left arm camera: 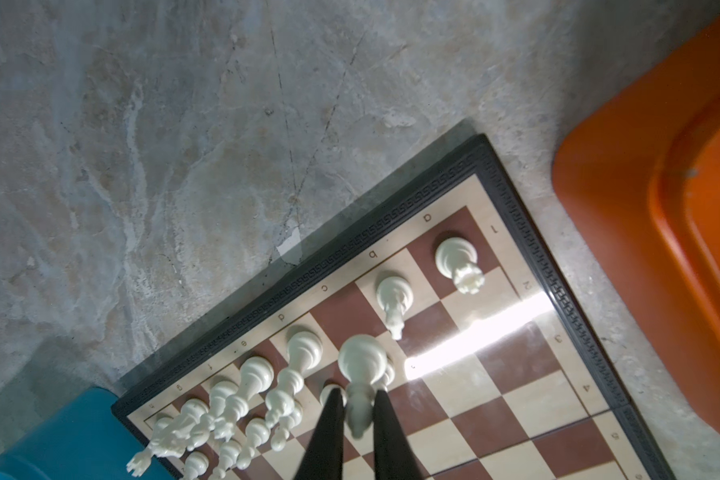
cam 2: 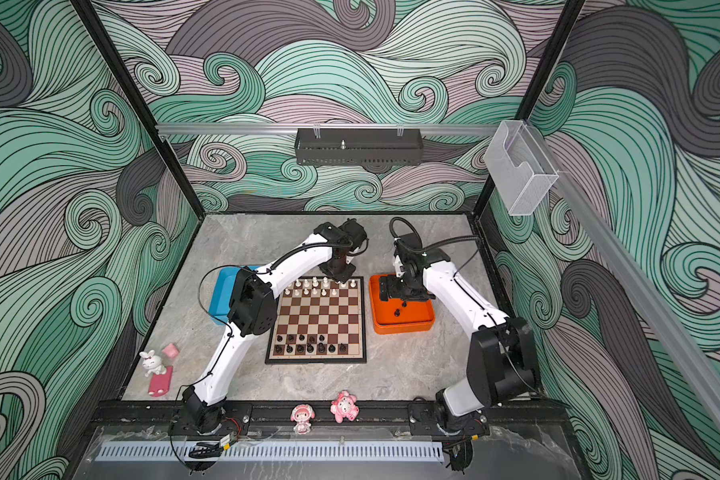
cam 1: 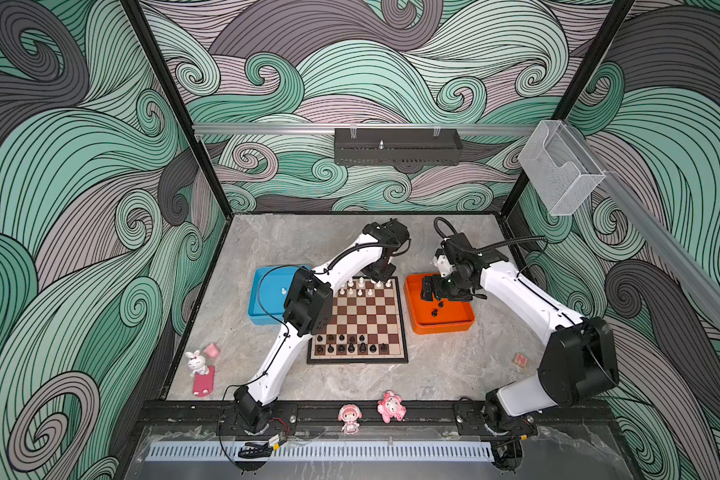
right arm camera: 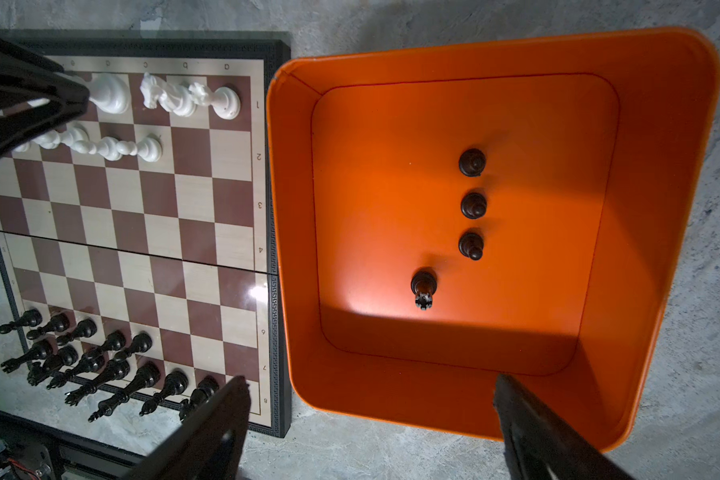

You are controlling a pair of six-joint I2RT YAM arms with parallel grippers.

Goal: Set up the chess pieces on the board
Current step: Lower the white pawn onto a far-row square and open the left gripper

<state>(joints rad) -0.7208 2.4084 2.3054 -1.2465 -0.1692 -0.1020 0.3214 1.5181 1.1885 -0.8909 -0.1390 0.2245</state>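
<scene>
counter [cam 1: 350, 245] carried board [cam 1: 366, 320] between blue tray [cam 1: 262, 307] and orange tray [cam 1: 445, 326] | left jaws clenched on white piece [left arm camera: 360, 365] among white pieces [cam 1: 366, 286] at board's far rows | right jaws gaped empty above orange tray | four black pieces [right arm camera: 472, 203] stood inside; more lined board's near rows

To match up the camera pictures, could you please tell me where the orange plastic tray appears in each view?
In a top view: the orange plastic tray lies right of the brown-and-cream chessboard.
In a top view: likewise, the tray right of the chessboard.
Left wrist: only the tray's corner, past the chessboard's corner.
Right wrist: nearly the whole tray, holding four black pieces, along the chessboard's edge.
Shared landmark: the chessboard's side facing the tray.
</scene>
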